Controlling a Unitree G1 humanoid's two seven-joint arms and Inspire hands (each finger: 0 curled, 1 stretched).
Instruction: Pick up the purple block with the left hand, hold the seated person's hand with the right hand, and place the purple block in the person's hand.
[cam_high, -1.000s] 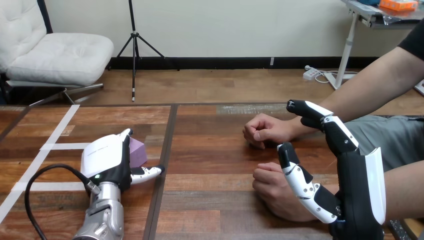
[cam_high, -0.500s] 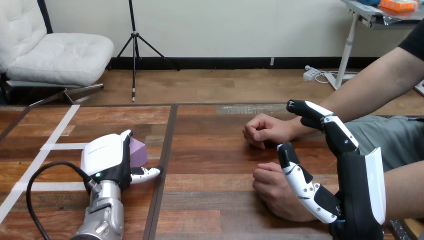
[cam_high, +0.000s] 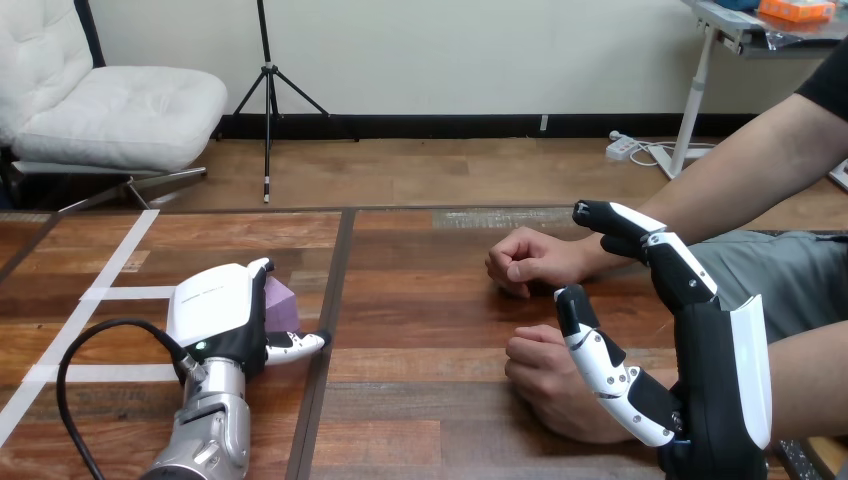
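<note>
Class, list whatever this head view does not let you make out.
Head view:
Purple block: mostly hidden behind the left hand; whether it is held cannot be told.
Person's nearer hand: partly covered by the right hand; contact unclear.
Right hand's base: cut off by the bottom edge.

Left robot hand (cam_high: 215, 315) against purple block (cam_high: 282, 302) — right robot hand (cam_high: 715, 385) spread over person's nearer hand (cam_high: 545, 388).
</note>
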